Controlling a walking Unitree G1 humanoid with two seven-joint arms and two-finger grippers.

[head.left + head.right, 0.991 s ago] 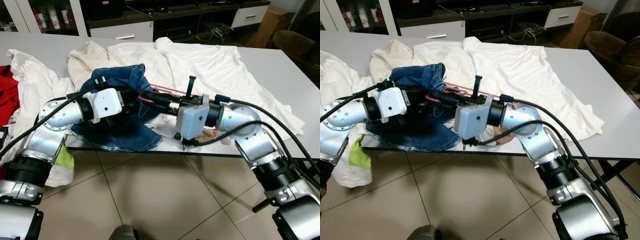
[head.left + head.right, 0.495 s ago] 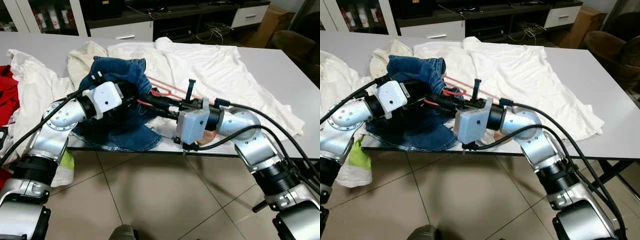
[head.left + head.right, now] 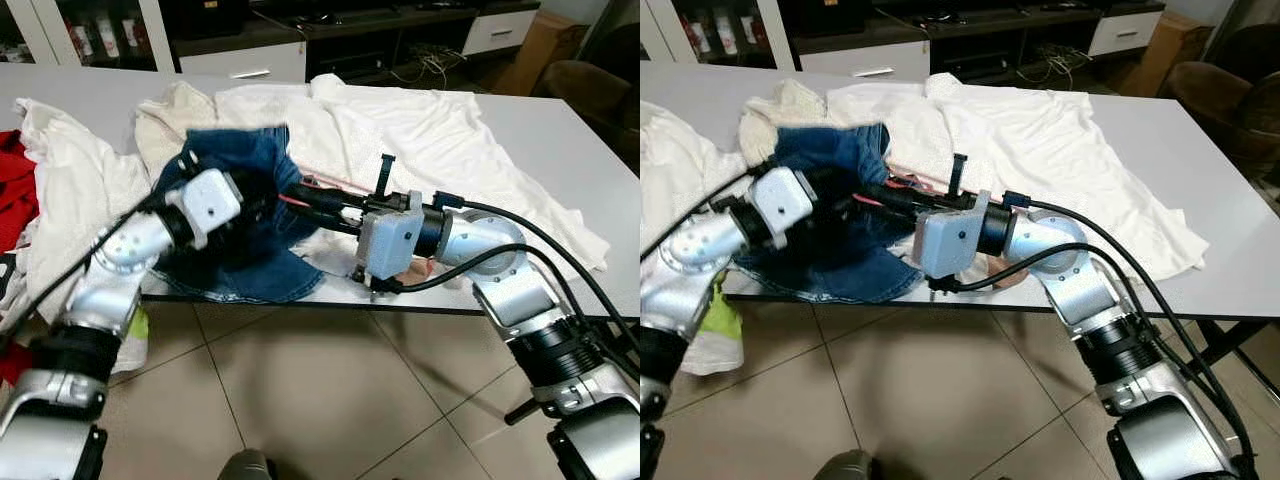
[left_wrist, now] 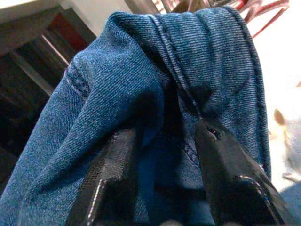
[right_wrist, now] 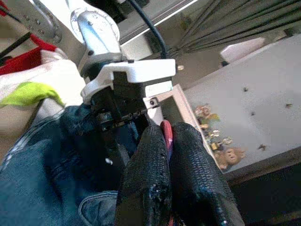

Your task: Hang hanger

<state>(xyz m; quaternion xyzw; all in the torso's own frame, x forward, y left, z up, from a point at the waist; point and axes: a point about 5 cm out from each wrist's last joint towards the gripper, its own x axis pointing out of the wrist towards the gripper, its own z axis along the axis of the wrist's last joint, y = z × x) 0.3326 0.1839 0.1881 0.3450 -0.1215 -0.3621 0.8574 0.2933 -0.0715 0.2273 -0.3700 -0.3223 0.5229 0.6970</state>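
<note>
The right claw is pinched narrow on the red hanger, whose thin red bar shows squeezed between the two black fingers in the right wrist view. In the head views that claw reaches across the front edge of the tabletop, and the hanger runs from its tips out over the white shirt lying just behind it.

Directly ahead of the right claw, and facing it, the left claw is pushed into the blue denim garment. Its two fingers stand apart with a fold of denim bunched between and over them; whether they press that cloth I cannot tell. The denim is lifted up around the left claw, its lower part spread on the tabletop beneath both claws. A bit of the red hanger peeks past the denim beyond the left claw's tips.

More white clothing lies beside the left arm, with a red cloth further out.
</note>
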